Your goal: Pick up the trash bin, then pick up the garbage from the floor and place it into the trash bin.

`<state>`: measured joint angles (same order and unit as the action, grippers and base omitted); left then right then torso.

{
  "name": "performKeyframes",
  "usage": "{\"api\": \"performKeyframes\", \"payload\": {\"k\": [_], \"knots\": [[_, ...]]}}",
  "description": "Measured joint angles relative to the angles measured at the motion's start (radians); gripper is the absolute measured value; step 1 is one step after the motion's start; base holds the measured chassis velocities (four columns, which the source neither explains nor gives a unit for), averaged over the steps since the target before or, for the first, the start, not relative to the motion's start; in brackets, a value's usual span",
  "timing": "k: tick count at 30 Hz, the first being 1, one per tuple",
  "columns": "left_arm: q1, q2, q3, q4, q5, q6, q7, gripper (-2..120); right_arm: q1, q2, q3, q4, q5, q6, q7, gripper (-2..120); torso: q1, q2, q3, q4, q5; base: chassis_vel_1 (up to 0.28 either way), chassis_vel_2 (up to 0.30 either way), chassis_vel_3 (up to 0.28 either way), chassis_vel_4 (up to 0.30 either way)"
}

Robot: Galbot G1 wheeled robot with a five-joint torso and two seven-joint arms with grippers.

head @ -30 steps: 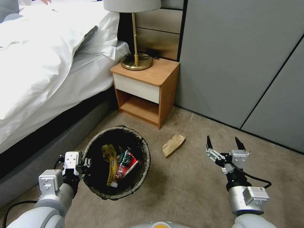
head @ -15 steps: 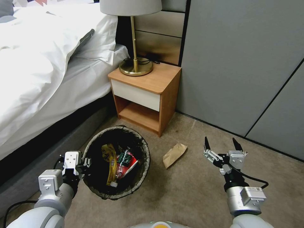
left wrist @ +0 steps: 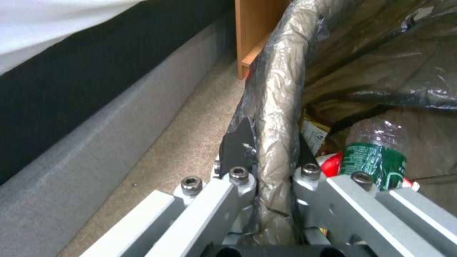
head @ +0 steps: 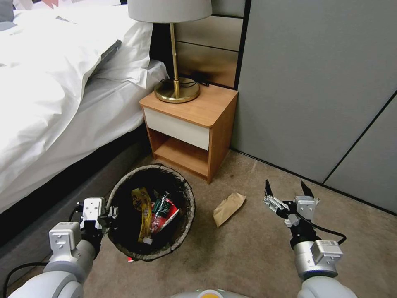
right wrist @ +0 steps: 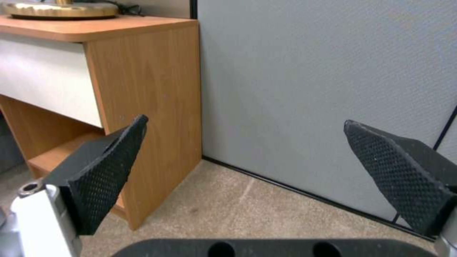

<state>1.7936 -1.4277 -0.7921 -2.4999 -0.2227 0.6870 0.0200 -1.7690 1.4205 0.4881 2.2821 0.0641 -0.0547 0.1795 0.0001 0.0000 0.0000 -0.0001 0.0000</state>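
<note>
The trash bin (head: 191, 198), round and lined with a dark bag, hangs low at the left beside the bed. My left gripper (head: 111, 213) is shut on its near-left rim; the left wrist view shows the fingers (left wrist: 236, 142) clamping the bagged rim (left wrist: 281, 89). Inside lie a yellow wrapper (head: 142, 207), a green bottle (head: 163, 206) (left wrist: 376, 160) and a red carton (head: 169, 219). One piece of garbage, a brown paper scrap (head: 228, 208), lies on the carpet between the bin and my right gripper (head: 286, 189) (right wrist: 245, 125), which is open and empty, a little right of the scrap.
A wooden nightstand (head: 188, 124) (right wrist: 142, 89) with a brass lamp (head: 177, 89) stands just beyond the bin. The bed (head: 62, 91) runs along the left, grey wall panels (head: 314, 91) along the right. A small red bit (head: 130, 260) shows under the bin's front edge. Open carpet (head: 240, 252) lies in front.
The whole picture has shifted slightly, so the camera has moved a little toward the nightstand. Both arms hold the same pose, the left still clamped on the bin rim.
</note>
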Motion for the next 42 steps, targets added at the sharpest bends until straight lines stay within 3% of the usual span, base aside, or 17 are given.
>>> {"api": "performKeyframes", "payload": {"k": [42], "knots": [[0.0,0.0,0.0,0.0,0.0,0.0,0.0,1,0.0,0.0,0.0,0.001,0.0,0.001,0.001,100,0.0,0.0,0.0,0.0,0.0,0.0,0.0,0.0,0.0]]}}
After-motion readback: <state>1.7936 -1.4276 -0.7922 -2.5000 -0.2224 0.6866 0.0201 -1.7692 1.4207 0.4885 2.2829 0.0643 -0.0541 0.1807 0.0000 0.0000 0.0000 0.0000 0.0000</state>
